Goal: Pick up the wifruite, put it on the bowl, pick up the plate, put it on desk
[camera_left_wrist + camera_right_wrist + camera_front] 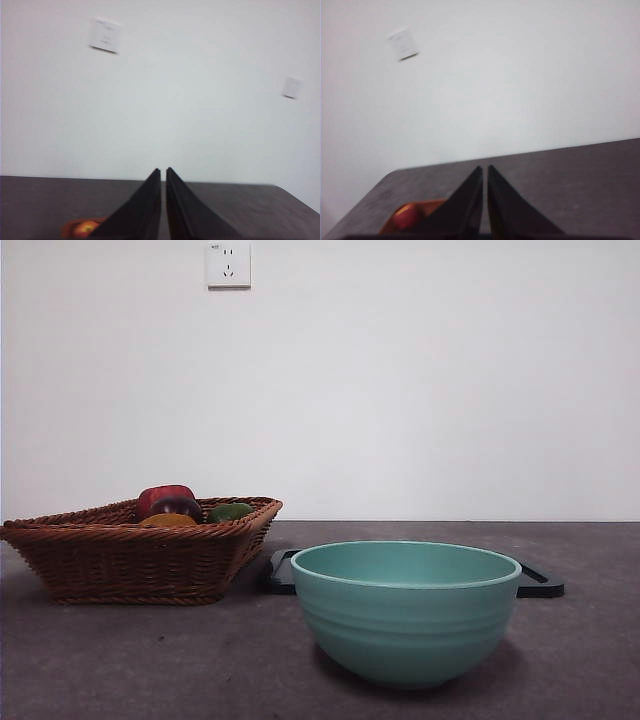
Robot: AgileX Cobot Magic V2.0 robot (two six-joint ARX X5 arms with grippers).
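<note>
Front camera is sitting low at desk point(120, 660) height, looking level at the wall, bowl point(405, 615) close and large. Both wrist cameras are looking out past their own tool tips, left tool point(163, 172) and right tool point(485, 170), across the desk toward that wall, all three sharing the wall socket point(228, 264).

— What sort of place is this?
— A bare test room: a blank white wall point(420, 380), two wall plates point(228, 264), a plain grey-brown desk point(150, 660).
</note>
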